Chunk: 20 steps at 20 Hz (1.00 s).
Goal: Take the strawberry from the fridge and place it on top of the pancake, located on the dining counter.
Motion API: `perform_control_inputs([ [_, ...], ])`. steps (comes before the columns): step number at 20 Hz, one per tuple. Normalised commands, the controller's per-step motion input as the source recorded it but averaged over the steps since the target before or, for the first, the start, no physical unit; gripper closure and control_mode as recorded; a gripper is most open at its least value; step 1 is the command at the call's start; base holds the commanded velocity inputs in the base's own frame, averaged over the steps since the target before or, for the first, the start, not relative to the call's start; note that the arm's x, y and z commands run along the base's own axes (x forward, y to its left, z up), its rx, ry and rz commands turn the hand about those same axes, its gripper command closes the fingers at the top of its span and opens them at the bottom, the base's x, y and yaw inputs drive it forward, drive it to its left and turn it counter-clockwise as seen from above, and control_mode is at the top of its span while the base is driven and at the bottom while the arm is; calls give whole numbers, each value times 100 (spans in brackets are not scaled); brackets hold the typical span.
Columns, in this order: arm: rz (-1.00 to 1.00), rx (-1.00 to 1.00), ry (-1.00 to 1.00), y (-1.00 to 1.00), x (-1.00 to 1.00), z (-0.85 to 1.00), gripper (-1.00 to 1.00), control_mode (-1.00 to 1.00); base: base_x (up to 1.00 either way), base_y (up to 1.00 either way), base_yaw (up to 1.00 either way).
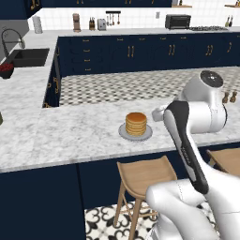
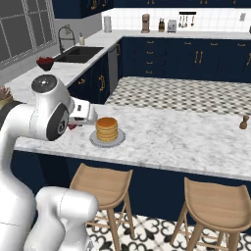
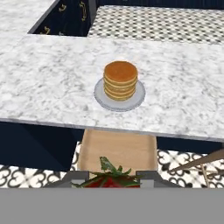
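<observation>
1. Red and green at the bottom of the hand view: that is the strawberry, leafy cap up, sitting right between the claw's two dark finger tips.
2. Claw state: closed only to the berry's width, finger tips still well apart, gripping the berry. Nothing else touches it as far as I can see.
3. From the right base view, a small red speck peeks out just under the hand, at the near edge of the counter. I take that for the same fruit, though it is too small to be sure.
4. Step in hand, by my reading: the fetch from the fridge is done and this is the carry, the approach to the drop-off.
5. Target in sight! The pancake stack stands on its pale plate on the marble top, ahead of the claw in the hand view, with a wooden stool seat below the hand.
6. In the left base view the hand hangs just beside the stack, to its right, apart from it, not over it.
7. Next move, I would say: carry the claw across until it is centred above the top pancake, lower it close, then let go gently.
8. Watch the risk: a round berry released off-centre or from too high could roll off the stack onto the plate.
</observation>
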Motion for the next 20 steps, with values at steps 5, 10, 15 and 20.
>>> perform_control_inputs([
  [5,-8,-13,15,35,100,-1,100,-100,0,0,0],
  [10,-5,-8,7,-3,100,-62,100,-100,0,0,0],
  [15,-4,10,19,-23,100,-36,100,-100,0,0,0],
  [20,-4,24,34,-40,87,0,100,-100,0,0,0],
])
